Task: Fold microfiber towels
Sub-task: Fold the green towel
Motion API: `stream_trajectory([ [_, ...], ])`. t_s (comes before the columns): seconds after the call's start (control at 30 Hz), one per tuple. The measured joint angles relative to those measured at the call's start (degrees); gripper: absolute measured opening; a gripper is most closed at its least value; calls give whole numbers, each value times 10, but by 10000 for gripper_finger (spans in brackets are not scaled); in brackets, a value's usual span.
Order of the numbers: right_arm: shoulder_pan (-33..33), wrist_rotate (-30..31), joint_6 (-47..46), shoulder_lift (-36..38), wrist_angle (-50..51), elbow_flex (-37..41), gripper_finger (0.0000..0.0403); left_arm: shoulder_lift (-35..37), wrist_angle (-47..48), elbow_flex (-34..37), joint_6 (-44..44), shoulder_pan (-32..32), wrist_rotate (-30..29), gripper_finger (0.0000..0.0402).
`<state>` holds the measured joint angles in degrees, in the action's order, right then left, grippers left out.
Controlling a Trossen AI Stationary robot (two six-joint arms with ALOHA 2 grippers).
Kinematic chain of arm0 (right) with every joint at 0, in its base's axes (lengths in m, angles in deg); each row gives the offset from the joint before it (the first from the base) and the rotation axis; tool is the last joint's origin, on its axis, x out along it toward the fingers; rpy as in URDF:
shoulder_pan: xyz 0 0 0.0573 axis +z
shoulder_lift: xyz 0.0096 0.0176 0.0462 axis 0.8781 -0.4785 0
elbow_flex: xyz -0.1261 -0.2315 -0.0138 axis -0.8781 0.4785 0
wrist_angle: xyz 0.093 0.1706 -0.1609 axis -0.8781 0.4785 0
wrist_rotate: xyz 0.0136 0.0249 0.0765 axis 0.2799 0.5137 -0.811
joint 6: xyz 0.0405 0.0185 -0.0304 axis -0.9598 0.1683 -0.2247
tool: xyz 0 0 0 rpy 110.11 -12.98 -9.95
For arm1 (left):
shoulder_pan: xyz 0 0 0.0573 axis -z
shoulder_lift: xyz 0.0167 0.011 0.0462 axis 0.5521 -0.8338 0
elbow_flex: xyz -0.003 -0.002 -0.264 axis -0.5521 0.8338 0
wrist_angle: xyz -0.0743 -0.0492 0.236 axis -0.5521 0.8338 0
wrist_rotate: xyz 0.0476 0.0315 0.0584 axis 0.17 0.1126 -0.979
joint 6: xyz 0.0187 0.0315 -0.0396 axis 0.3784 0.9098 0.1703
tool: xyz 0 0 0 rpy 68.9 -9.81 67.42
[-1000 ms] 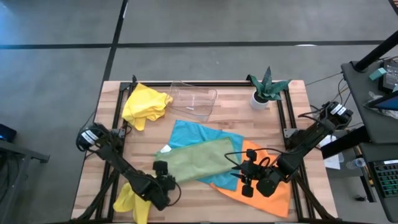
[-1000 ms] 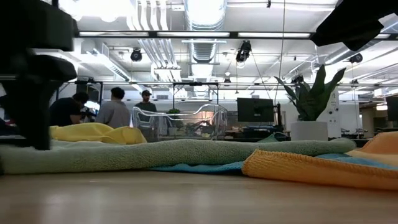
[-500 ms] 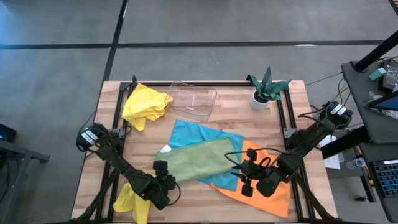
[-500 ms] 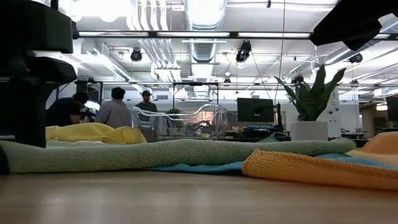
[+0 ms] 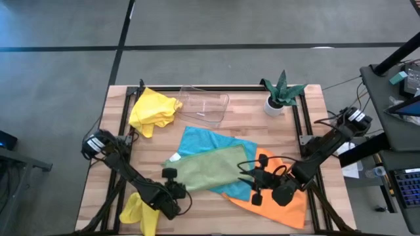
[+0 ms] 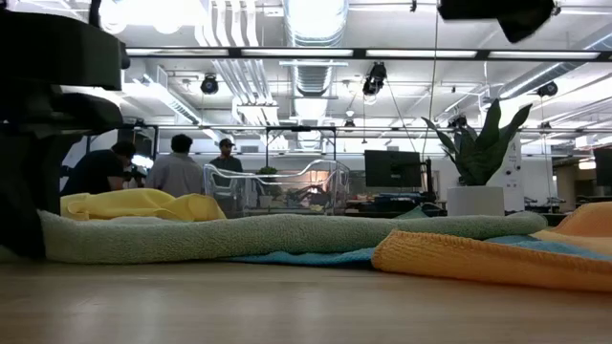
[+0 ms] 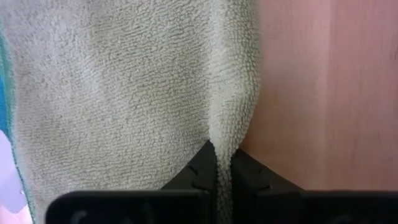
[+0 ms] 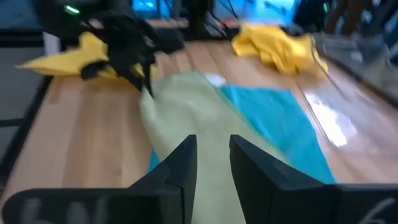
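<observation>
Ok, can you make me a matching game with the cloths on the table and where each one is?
Things:
1. green cloth
2. blue cloth
3. orange cloth
4. plant

Places:
A. under the green one, poking out beside the clear tray
B. far right corner of the table
C. pinched at its edge by the left gripper
D. beneath the right gripper

Pairs: 1-C, 2-A, 3-D, 4-B
</observation>
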<state>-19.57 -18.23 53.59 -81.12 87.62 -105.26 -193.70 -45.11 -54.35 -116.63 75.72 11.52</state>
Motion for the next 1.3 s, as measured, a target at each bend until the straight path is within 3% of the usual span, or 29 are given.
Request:
stream_trajectory([
  [0.23, -16, -13, 146, -83, -164, -3, 105, 35, -3, -12, 13, -15, 21, 1],
  [0.43, -36, -16, 227, -189, -233, -40, 158, 66, -6, -18, 14, -33, 39, 1],
  [0.67, -62, -15, 255, -320, -241, -185, 243, 81, -34, -21, 15, -51, 67, 0],
  [0.83, -77, -15, 319, -434, -221, -319, 278, 81, -38, -21, 15, -59, 80, 0],
  [1.03, -91, 17, 306, -526, -148, -453, 282, 81, -40, -21, 15, -59, 90, 0],
  [1.3, -106, 14, 308, -585, -139, -535, 257, 84, -53, -20, 14, -59, 95, 0],
])
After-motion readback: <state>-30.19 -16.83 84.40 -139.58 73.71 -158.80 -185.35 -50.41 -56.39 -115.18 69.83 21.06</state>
